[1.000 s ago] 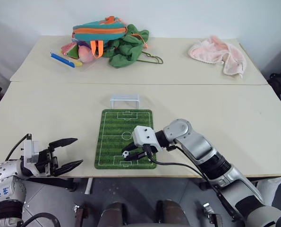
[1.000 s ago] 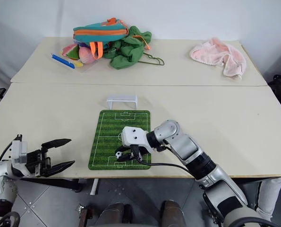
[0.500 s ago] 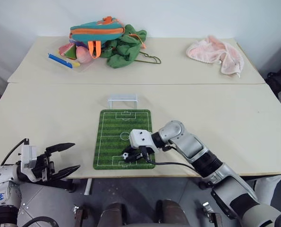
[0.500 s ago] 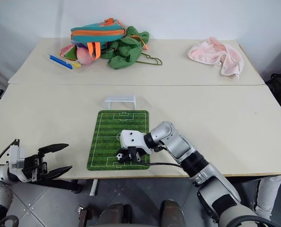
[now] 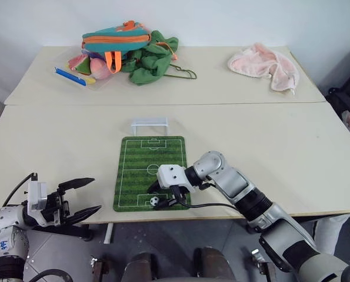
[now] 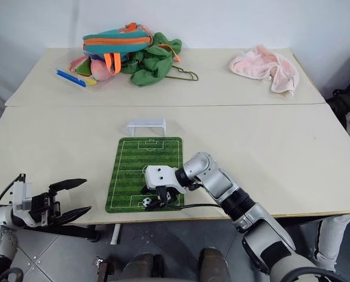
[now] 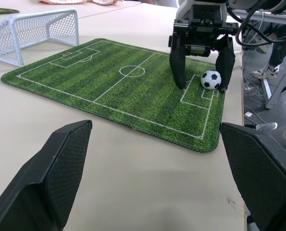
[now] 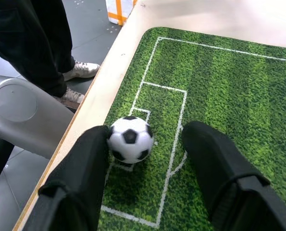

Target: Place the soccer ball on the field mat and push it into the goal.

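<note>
The soccer ball rests on the field mat, in the marked box at the mat's near end. My right gripper is open around it, fingers pointing down to the mat. In the right wrist view the soccer ball leans against one finger, and the other finger stands well apart from it. The white goal stands on the table just past the mat's far end. My left gripper is held open and empty over the table's near left corner, pointing toward the mat.
At the back left of the far table lie a teal and orange bag, green cloth and a blue pen; a pink towel is at the back right. A person's legs stand beside the table's near edge.
My right gripper has opened and let go of the soccer ball, which now sits on the mat between its fingers. The left arm has kept still.
</note>
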`<control>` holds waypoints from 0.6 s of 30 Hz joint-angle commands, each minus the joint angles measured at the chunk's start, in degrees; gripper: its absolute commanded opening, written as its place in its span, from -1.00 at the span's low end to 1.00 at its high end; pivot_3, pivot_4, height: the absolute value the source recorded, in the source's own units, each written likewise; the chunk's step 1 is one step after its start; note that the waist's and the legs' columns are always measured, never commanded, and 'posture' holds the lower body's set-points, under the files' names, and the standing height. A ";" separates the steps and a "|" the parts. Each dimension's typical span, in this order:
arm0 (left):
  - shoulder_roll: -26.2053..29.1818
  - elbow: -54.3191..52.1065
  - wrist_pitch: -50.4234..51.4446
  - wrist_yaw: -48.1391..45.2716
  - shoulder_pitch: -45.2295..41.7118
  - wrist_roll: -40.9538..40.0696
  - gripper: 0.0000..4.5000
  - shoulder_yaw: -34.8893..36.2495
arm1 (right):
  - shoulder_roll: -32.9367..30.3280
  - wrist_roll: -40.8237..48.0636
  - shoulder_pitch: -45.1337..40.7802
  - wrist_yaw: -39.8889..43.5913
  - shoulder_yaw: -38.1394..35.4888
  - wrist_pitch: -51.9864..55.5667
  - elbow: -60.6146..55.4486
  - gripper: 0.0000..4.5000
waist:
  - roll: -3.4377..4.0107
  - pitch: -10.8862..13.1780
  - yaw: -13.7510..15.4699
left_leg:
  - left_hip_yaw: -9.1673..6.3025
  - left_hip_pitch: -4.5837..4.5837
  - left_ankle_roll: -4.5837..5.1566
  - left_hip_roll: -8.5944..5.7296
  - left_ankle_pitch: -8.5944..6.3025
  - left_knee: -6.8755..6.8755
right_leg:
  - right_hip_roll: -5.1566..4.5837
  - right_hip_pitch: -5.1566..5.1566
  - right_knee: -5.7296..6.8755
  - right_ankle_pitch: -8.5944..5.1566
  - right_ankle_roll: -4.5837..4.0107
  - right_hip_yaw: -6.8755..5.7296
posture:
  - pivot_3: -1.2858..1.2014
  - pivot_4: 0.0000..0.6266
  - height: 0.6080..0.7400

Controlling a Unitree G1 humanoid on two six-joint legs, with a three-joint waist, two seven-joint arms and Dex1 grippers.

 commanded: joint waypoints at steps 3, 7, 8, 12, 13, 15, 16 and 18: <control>-0.33 -1.08 -0.59 -2.76 -0.58 -0.33 1.00 1.16 | 0.18 0.86 -0.93 0.28 -1.03 -0.43 -2.26 0.21 | 0.00 0.00 0.00 | 0.00 0.00 0.00 0.00 0.00 0.00 | 0.00 0.00 0.00 0.00 0.00 0.00 | 0.03 -0.52 1.00; -0.47 -0.69 -0.54 -2.71 -1.24 -0.11 1.00 1.07 | -0.04 1.25 -1.10 0.46 -1.30 -0.24 -3.77 0.21 | 0.00 0.00 0.01 | 0.00 0.00 0.00 0.00 0.00 0.00 | 0.00 0.00 0.00 0.00 0.00 0.00 | 0.03 -0.52 1.00; -0.49 -0.63 -0.57 -2.66 -1.41 -0.05 1.00 1.06 | -0.30 1.43 -1.39 0.14 -1.85 0.00 -5.33 0.21 | 0.00 0.00 0.01 | 0.00 0.00 0.00 0.00 0.00 -0.01 | 0.00 0.00 0.00 0.00 0.00 0.00 | 0.03 -0.52 1.00; -0.37 -0.34 -0.48 -2.77 -1.71 0.01 1.00 1.16 | -0.41 2.81 -2.35 -1.65 -4.45 3.64 -10.69 0.21 | 0.01 0.01 0.02 | 0.00 0.00 0.00 0.00 0.00 0.00 | -0.01 0.00 -0.01 0.00 0.00 0.00 | 0.03 -0.52 1.00; -0.31 -0.26 -0.43 -2.83 -1.77 0.01 1.00 1.19 | -0.46 3.42 -2.40 -2.02 -5.06 4.82 -12.06 0.21 | 0.01 0.01 0.03 | -0.01 -0.01 0.00 0.00 0.00 0.00 | 0.00 0.00 -0.01 0.00 0.00 0.00 | 0.03 -0.52 1.00; -0.18 -0.06 -0.33 -2.95 -1.90 -0.01 1.00 1.25 | -1.78 6.32 -0.45 -1.15 -6.15 7.87 -17.42 0.04 | 0.01 0.00 0.08 | -0.05 -0.01 -0.01 0.01 -0.01 -0.02 | 0.00 0.00 0.00 0.00 0.00 -0.02 | 0.03 -0.52 1.00; -0.12 0.02 -0.27 -3.08 -1.92 -0.05 1.00 1.29 | -2.50 7.37 0.69 -0.82 -6.23 9.28 -19.79 -0.05 | 0.00 0.00 0.11 | -0.07 -0.01 -0.01 0.00 -0.01 -0.03 | 0.00 0.00 0.00 0.00 0.00 -0.03 | 0.03 -0.52 1.00; -0.02 0.01 -0.02 -3.42 -1.89 -0.26 1.00 1.38 | -3.58 8.92 2.52 -0.71 -5.89 11.91 -23.15 -0.38 | -0.02 -0.01 0.21 | -0.11 -0.01 -0.02 -0.03 -0.02 -0.06 | -0.01 0.01 -0.01 0.00 0.00 -0.03 | 0.03 -0.52 1.00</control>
